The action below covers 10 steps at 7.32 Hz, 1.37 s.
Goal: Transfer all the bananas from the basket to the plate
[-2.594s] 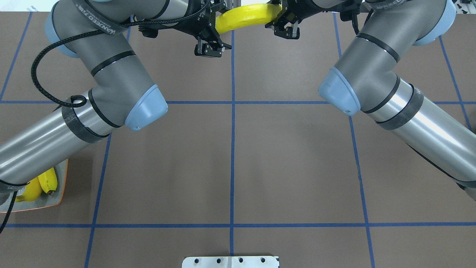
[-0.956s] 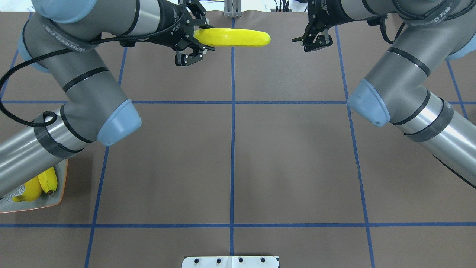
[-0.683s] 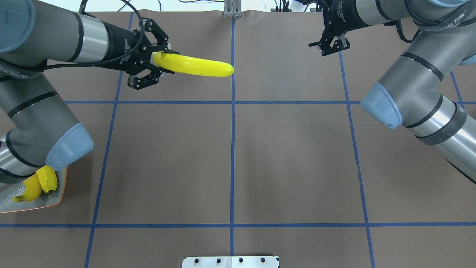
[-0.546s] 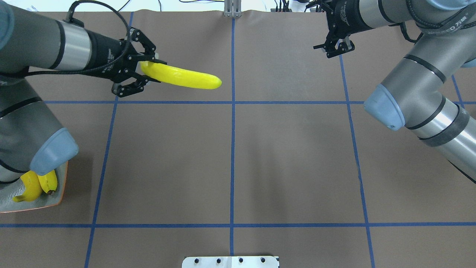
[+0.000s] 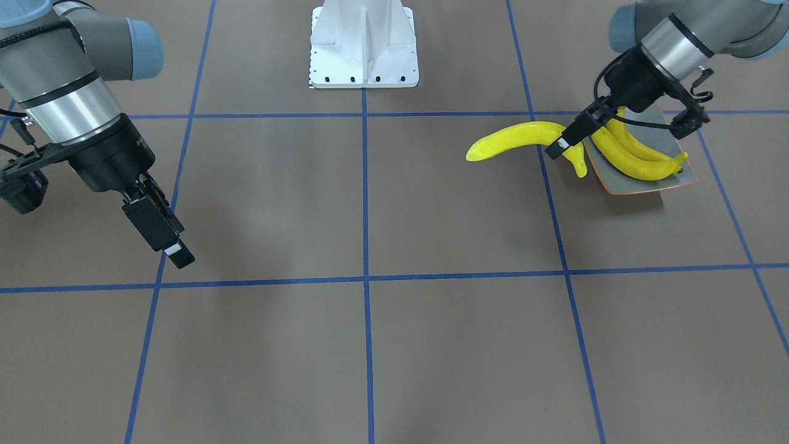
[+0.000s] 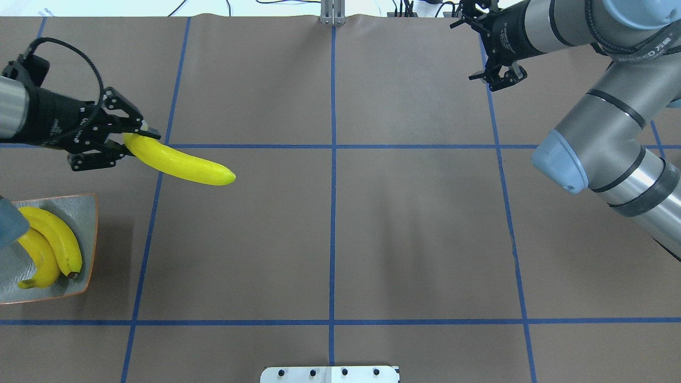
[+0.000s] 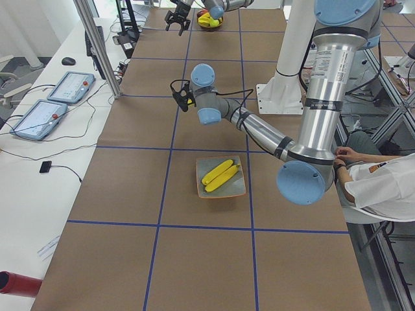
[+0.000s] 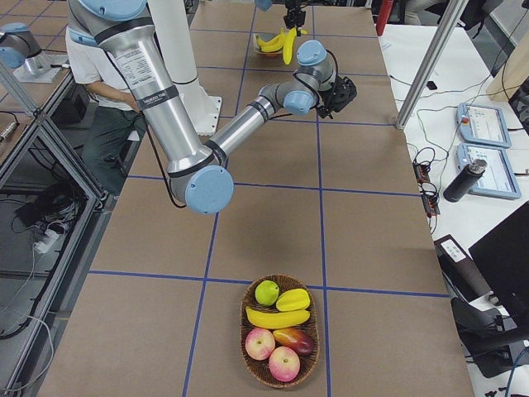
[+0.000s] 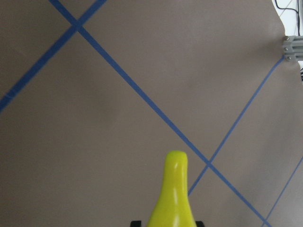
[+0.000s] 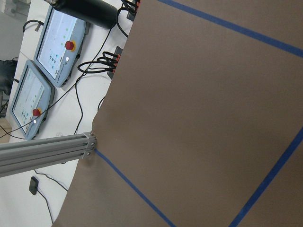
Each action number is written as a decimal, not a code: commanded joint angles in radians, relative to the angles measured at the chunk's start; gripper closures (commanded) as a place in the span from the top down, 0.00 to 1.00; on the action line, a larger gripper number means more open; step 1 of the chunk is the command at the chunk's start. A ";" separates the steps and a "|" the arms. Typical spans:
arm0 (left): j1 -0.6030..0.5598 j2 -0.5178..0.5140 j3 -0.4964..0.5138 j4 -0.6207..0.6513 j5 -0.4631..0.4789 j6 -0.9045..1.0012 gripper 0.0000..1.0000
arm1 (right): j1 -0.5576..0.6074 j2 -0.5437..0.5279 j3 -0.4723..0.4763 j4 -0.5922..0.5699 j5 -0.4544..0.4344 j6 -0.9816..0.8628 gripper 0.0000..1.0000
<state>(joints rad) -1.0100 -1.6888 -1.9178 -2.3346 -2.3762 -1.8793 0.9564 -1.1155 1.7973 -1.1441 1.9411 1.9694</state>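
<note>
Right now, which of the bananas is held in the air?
The banana gripped at one end by the left gripper, over the table. Two more bananas lie on the plate, a fourth banana in the basket.

The left tool [image 5: 562, 147] grips a banana [image 5: 515, 137] by its stem end just beside the plate [image 5: 616, 180], which carries two bananas [image 5: 629, 159]; the right tool [image 5: 166, 240] hangs well apart from the plate, over the tabletop [image 5: 370, 345]

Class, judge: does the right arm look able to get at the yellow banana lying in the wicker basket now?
Probably yes: the right pincer is open and empty, and the yellow banana lies uncovered among the fruit in the wicker basket, nothing above it.
</note>
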 commanded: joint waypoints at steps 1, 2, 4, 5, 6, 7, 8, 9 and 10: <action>-0.134 0.062 0.090 -0.009 -0.217 0.249 0.00 | 0.039 -0.058 0.001 -0.005 0.007 -0.333 1.00; -0.165 0.087 0.147 -0.009 -0.300 0.372 0.00 | 0.053 -0.087 0.005 -0.006 0.016 -0.466 1.00; -0.208 0.119 0.171 -0.008 -0.386 0.463 0.00 | 0.099 -0.154 0.020 -0.009 0.051 -0.713 1.00; -0.217 0.121 0.169 -0.022 -0.394 0.469 0.00 | 0.148 -0.196 0.014 -0.011 0.105 -0.894 1.00; -0.223 0.121 0.187 -0.044 -0.385 0.480 0.00 | 0.188 -0.231 0.016 -0.013 0.149 -1.023 1.00; -0.223 0.144 0.216 -0.064 -0.394 0.549 0.00 | 0.192 -0.248 0.023 -0.013 0.159 -1.052 1.00; -0.222 0.187 0.248 -0.072 -0.399 0.650 0.00 | 0.191 -0.251 0.025 -0.013 0.159 -1.052 1.00; -0.216 0.179 0.284 -0.074 -0.408 0.667 0.00 | 0.191 -0.253 0.025 -0.013 0.159 -1.052 1.00; -0.214 0.170 0.316 -0.075 -0.434 0.693 0.00 | 0.189 -0.251 0.024 -0.013 0.157 -1.048 1.00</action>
<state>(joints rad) -1.2273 -1.5150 -1.6424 -2.4063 -2.7867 -1.2254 1.1462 -1.3660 1.8214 -1.1566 2.0985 0.9218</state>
